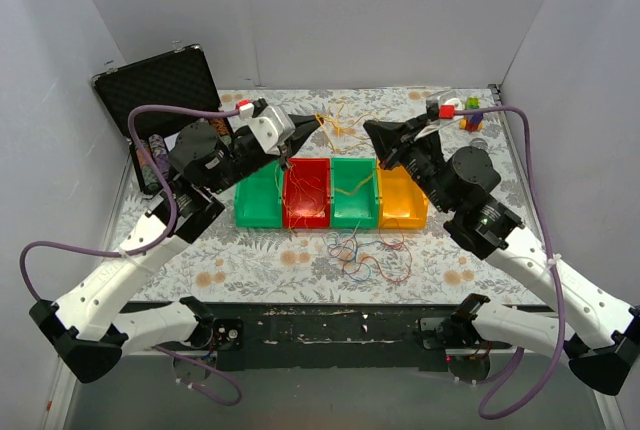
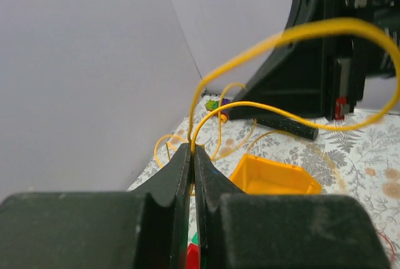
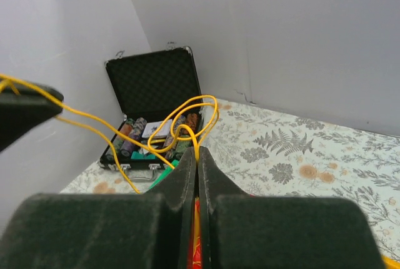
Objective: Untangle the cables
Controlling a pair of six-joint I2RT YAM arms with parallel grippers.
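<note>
your left pincer [image 2: 191, 151] and right pincer [image 3: 197, 151] each pinch the yellow cable [image 2: 312, 29] looping between them, probably to spread its tangle.

Seen from above, the cables [image 1: 368, 255] are too fine for me to tell loop from loop. My left fingers [image 2: 169, 187] blur up close, and the yellow cable [image 2: 325, 28] runs off that view's right edge.

Floral table [image 1: 250, 260] carries four bins [image 1: 258, 202], loose cables [image 1: 365, 253] and an open case [image 1: 160, 85].
</note>
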